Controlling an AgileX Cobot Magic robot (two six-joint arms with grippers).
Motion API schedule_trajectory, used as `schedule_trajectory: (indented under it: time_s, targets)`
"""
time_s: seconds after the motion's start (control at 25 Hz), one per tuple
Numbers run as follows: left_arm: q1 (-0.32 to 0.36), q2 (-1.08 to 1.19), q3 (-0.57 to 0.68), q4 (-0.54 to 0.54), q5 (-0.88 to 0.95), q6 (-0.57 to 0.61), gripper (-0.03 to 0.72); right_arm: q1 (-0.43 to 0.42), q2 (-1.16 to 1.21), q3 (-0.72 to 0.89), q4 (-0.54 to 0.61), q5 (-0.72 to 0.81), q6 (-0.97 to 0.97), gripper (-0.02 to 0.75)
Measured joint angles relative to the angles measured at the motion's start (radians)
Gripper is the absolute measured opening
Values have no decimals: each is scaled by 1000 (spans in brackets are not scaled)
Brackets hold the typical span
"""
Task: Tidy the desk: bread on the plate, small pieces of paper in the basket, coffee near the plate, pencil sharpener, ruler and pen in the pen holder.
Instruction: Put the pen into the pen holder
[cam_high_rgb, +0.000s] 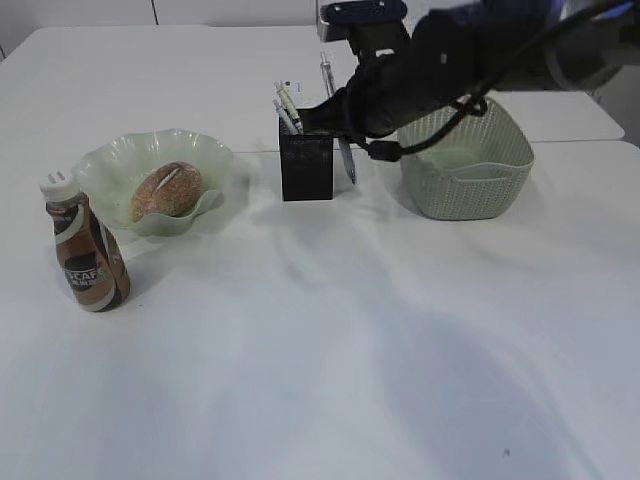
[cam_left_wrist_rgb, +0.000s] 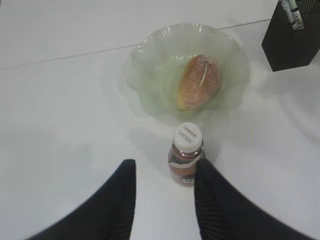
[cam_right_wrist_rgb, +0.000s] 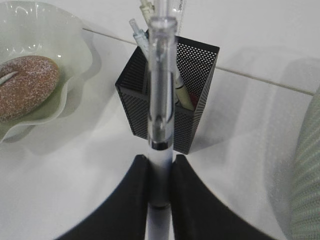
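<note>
1. A white cloth-covered table (cam_high_rgb: 330, 370) carries a black mesh pen holder (cam_high_rgb: 306, 165); left of it sits a pale green wavy glass plate (cam_high_rgb: 105, 170) holding a sugared bread roll (cam_high_rgb: 166, 190).
2. A brown coffee bottle (cam_high_rgb: 88, 258) stands left of the pen holder, just beside the plate; a green woven basket (cam_high_rgb: 468, 165) sits right of the holder.
3. The right gripper (cam_right_wrist_rgb: 161, 172) pinches a translucent silver pen (cam_right_wrist_rgb: 161, 100) over the holder's right edge.
4. The left gripper (cam_left_wrist_rgb: 165, 177) hovers part-open, empty, above the bottle.

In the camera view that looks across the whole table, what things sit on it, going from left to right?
Coffee bottle → plate with bread → pen holder → pen held in the right claw → basket.
</note>
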Motion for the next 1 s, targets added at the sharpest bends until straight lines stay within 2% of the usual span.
schedule_trajectory:
  time_s: [0.16,0.32,0.4,0.52,0.68,1.0]
  targets:
    - [0,0,0,26,-20,0,274,0,-27,159,-7,-318,0,110]
    - [0,0,0,54,-43,0,274,0,-31,217,-15,-438,0,110]
    - [0,0,0,68,-44,0,274,0,-31,224,-41,-558,0,110]
    - [0,0,0,82,-47,0,274,0,-31,224,-49,-600,0,110]
    - [0,0,0,87,-64,0,274,-2,-31,224,-64,-812,-2,109]
    - [0,0,0,89,-80,0,274,-9,31,166,-67,-844,-4,109]
